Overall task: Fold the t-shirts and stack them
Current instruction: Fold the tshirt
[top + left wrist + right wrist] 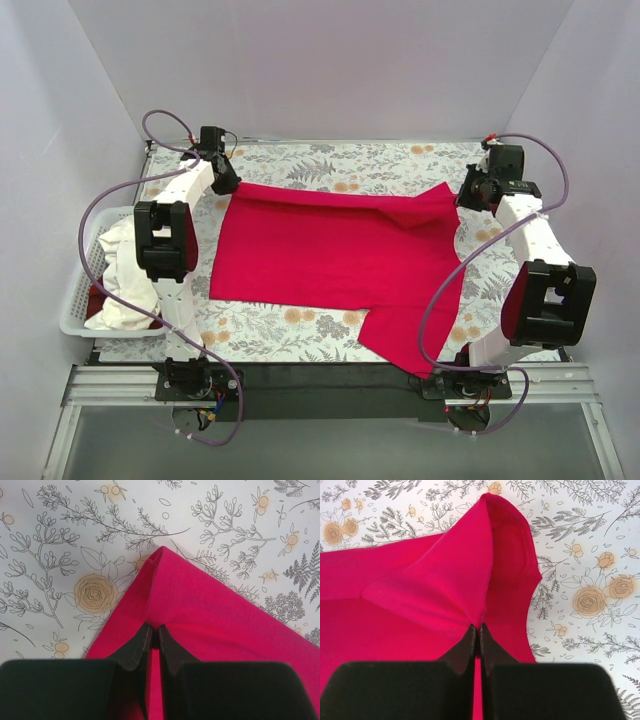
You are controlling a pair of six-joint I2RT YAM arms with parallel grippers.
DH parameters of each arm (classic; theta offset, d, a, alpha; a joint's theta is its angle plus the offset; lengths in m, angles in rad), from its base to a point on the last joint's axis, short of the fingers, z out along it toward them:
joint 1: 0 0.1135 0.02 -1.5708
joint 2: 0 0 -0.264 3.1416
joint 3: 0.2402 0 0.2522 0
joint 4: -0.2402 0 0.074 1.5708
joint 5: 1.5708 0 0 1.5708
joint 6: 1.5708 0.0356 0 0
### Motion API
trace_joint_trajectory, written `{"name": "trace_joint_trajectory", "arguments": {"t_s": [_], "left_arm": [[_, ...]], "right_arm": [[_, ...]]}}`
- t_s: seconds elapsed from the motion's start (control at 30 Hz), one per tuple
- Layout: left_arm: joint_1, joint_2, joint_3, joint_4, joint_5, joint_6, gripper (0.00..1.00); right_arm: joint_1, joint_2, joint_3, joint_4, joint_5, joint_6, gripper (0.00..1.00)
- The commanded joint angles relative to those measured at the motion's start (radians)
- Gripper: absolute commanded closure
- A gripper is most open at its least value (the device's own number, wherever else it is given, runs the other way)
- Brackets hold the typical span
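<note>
**Grip on two far corners**

Floral grey cloth covers my counter, and white walls close it in on three sides. I count one red t-shirt spread on it. Left of that shirt stands a single white basket holding one white t-shirt and a glimpse of a second red t-shirt. My left hand is pinched tight on the spread shirt's far left corner. My right hand is pinched on its far right corner, by the sleeve.

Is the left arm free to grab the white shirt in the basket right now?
Probably not yet: the left pincer is shut on the red t-shirt at its far corner. The white t-shirt lies uncovered in the basket beside that arm.
</note>
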Motion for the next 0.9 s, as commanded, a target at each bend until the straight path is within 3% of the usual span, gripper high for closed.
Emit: {"name": "trace_joint_trajectory", "arguments": {"t_s": [0.0,0.33,0.87], "left_arm": [[0.011,-0.081,-0.029,-0.027,-0.036,-0.007,1.0],[0.011,-0.052,-0.144,-0.035,-0.079,-0.038,1.0],[0.011,-0.029,-0.164,-0.046,-0.105,-0.055,1.0]], "right_arm": [[-0.011,-0.036,-0.018,-0.03,0.018,0.012,0.99],[-0.015,-0.02,-0.153,-0.035,0.018,0.032,0.99],[-0.023,0.046,-0.201,-0.037,0.0,0.062,0.99]]}}
